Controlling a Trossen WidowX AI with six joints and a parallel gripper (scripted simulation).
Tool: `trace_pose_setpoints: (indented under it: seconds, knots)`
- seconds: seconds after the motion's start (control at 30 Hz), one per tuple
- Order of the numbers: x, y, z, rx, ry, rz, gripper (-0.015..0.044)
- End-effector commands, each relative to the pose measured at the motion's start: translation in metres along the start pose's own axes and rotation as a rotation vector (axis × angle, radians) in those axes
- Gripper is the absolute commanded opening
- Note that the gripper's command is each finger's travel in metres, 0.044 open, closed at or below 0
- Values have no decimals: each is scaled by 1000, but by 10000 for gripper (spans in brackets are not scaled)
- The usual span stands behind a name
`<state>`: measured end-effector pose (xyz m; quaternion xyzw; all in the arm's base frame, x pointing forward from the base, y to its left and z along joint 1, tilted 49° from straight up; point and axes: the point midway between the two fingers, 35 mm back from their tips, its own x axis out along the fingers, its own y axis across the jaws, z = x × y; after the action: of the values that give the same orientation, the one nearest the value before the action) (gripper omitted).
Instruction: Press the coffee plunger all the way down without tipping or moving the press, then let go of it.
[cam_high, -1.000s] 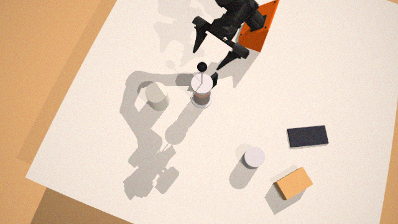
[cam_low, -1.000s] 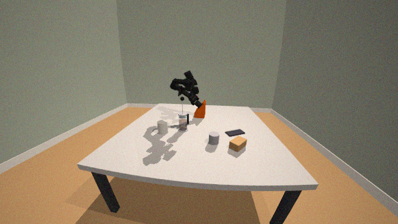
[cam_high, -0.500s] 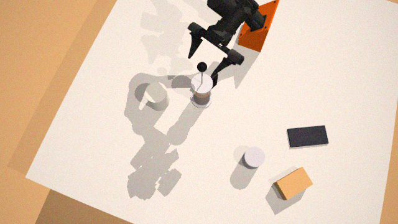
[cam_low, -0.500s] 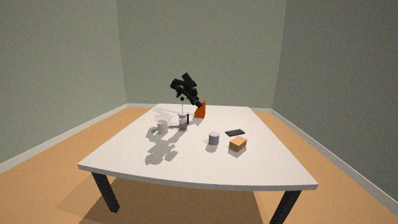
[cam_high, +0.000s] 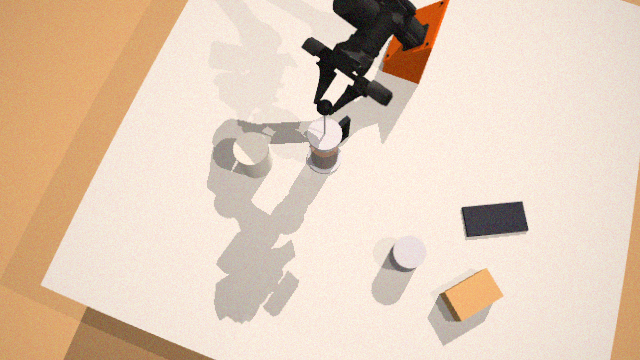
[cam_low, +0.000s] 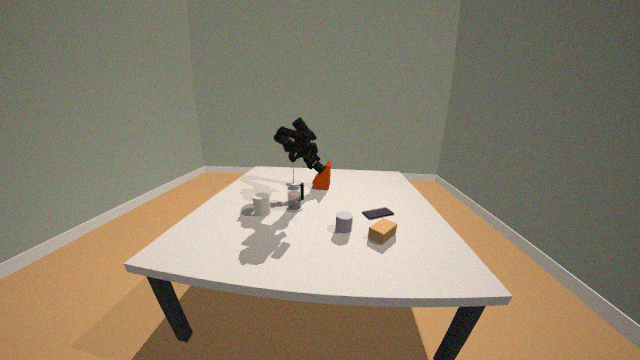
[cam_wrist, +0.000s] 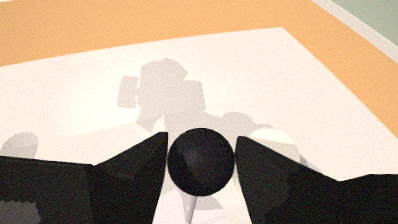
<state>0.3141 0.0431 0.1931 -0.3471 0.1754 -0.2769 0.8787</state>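
Observation:
The coffee press (cam_high: 324, 159) (cam_low: 294, 201) stands upright on the table, with a pale lid (cam_high: 320, 134), a black handle (cam_high: 345, 128) (cam_low: 302, 191) and dark coffee in its glass. Its thin plunger rod (cam_high: 325, 123) (cam_low: 293, 172) (cam_wrist: 190, 209) stands tall above the lid, so the plunger is up. The round black knob (cam_high: 324, 107) (cam_wrist: 201, 162) tops the rod. My gripper (cam_high: 324, 106) (cam_wrist: 202, 143) is shut on the knob, with one finger against each side in the wrist view. In the exterior view the knob is hard to make out against the dark fingers.
A pale mug (cam_high: 251, 150) (cam_low: 261, 204) stands close beside the press. Farther off are a grey-white cylinder (cam_high: 409, 252) (cam_low: 344, 222), an orange block (cam_high: 472, 294) (cam_low: 382, 231) and a flat dark slab (cam_high: 495, 219) (cam_low: 378, 213). The arm's orange base (cam_high: 412, 62) (cam_low: 322, 179) is behind.

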Motion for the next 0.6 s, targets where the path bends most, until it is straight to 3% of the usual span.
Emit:
trace_pose_setpoints:
  seconds: [0.0, 0.57]
  knots:
    - [0, 1, -2, -10, 2, 0, 129]
    - [9, 4, -13, -9, 6, 3, 129]
